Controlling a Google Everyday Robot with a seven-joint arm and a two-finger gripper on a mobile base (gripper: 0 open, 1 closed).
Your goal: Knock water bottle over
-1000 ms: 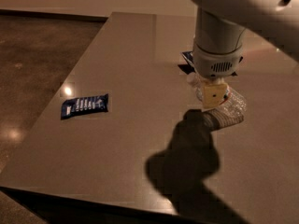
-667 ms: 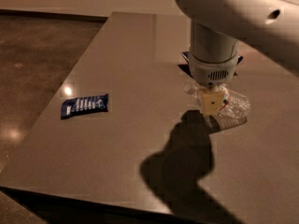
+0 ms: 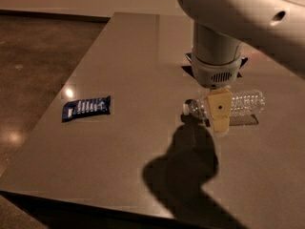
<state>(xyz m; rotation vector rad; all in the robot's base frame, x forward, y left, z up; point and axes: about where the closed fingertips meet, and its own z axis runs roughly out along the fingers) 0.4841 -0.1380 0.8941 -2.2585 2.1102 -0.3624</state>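
Note:
The water bottle [image 3: 245, 103] is a small clear ribbed plastic bottle. It lies on its side on the grey table [image 3: 128, 61], right of centre, with its white cap [image 3: 187, 107] pointing left. My gripper [image 3: 220, 120] hangs from the big white arm [image 3: 217, 56] straight down over the bottle's middle. Its tan tip crosses in front of the bottle and hides the label area. I cannot tell whether it touches the bottle.
A blue snack wrapper [image 3: 86, 108] lies flat on the table's left part. Another blue wrapper [image 3: 189, 57] peeks out behind the arm at the back. The table's left edge and front edge [image 3: 86, 204] drop to a dark polished floor. The arm's shadow falls on the front.
The bottle has gone from tilted under the gripper to lying flat on its side, cap to the left. The arm has hardly moved and fills about as much of the view as before.

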